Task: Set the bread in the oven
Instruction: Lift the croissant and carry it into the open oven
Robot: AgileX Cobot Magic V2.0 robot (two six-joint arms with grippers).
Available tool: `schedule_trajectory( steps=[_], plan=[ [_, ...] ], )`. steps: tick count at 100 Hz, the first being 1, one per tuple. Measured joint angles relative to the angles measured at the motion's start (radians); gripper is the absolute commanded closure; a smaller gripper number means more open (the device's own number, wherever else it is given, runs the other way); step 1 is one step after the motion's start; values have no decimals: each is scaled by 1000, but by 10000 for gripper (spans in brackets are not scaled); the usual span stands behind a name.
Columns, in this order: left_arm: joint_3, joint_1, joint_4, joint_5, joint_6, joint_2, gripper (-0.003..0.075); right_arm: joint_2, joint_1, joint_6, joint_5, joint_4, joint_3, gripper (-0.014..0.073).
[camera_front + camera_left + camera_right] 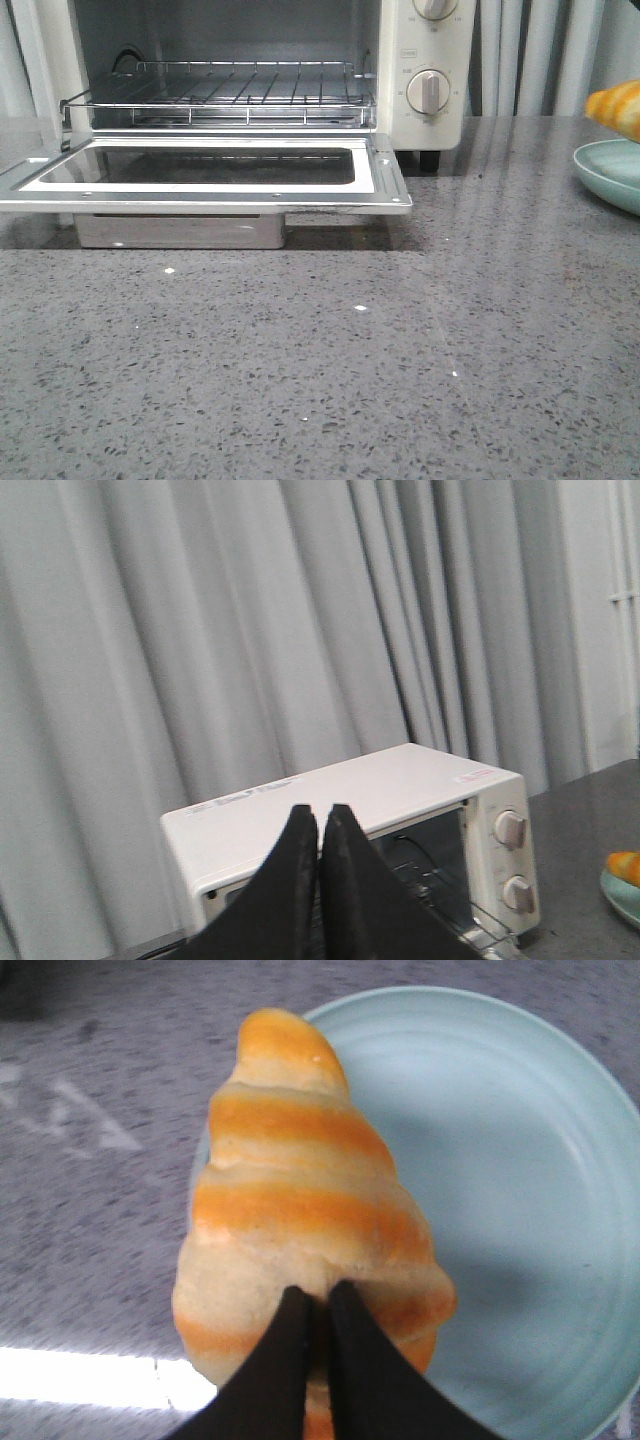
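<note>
1. the oven [420, 60] stands at the back left of the grey speckled surface [330, 380], its glass door [210, 170] folded down flat and the wire rack [220, 95] showing inside.
2. the right pincer [318, 1305] is clenched on the bread [300, 1200], fingertips pinching its wide end.
3. the bread is above the pale green plate [520, 1210], near the surface's right edge, well apart from the oven.
4. the left pincer [319, 825] is clenched on nothing, raised with the curtain [200, 630] behind it.
</note>
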Motion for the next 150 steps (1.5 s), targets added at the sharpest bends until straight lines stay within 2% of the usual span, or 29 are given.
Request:
schedule_trajectory(
  steps=[14,27,40,71,150],
  plan=[
    [0,98,-37,0,0,0,742,-32,101,-21,31,0,0,665],
    [-2,157,-151,0,0,0,742,-50,207,-39,59,0,-24,665],
    [-2,169,-201,0,0,0,742,-50,306,-55,93,0,-98,665],
    [-2,170,-208,0,0,0,741,-32,528,-159,86,0,-260,665],
    [-2,170,-161,97,0,0,741,287,564,-264,19,-2,-523,665]
  ],
)
